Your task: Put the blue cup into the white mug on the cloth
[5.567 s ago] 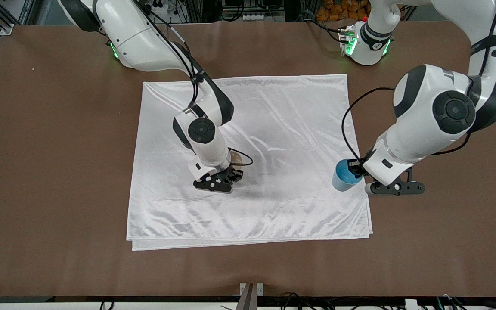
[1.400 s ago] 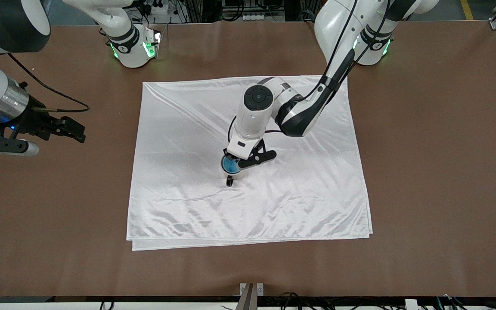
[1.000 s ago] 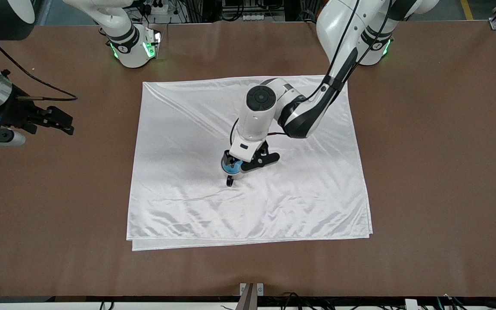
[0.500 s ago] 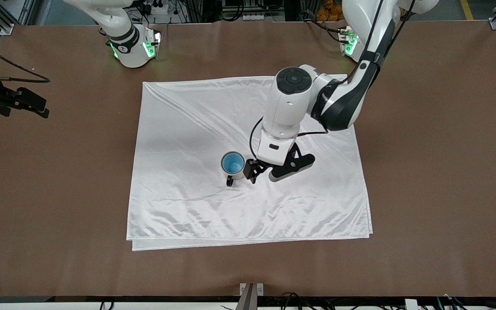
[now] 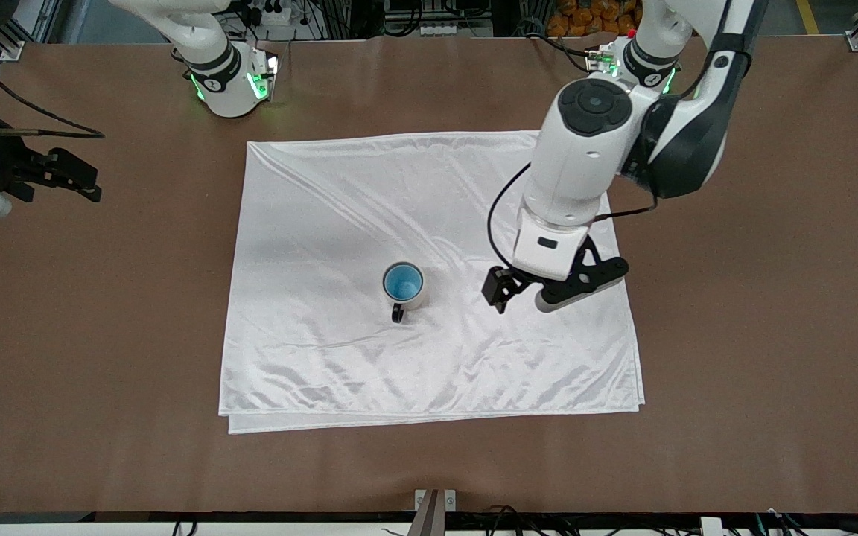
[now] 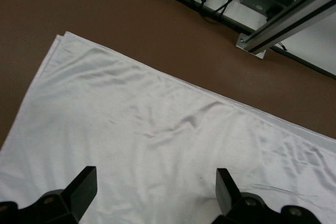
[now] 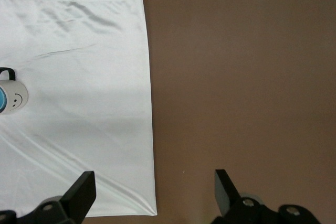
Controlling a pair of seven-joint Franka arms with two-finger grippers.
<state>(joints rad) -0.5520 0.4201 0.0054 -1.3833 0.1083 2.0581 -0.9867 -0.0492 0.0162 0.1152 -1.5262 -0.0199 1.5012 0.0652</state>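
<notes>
The blue cup stands inside the white mug, whose black handle points toward the front camera. The mug stands near the middle of the white cloth. My left gripper is open and empty, above the cloth beside the mug, toward the left arm's end; its wrist view shows only cloth between the open fingers. My right gripper is open and empty, waiting over bare table off the cloth's edge at the right arm's end. Its wrist view shows the mug and the cloth.
The brown table surrounds the cloth on all sides. The arm bases stand along the table edge farthest from the front camera. An aluminium rail and cables lie past the table edge in the left wrist view.
My left gripper let go of the blue cup, which stays in the mug, then rose and drew away toward the left arm's end. My right gripper shifted slightly.
</notes>
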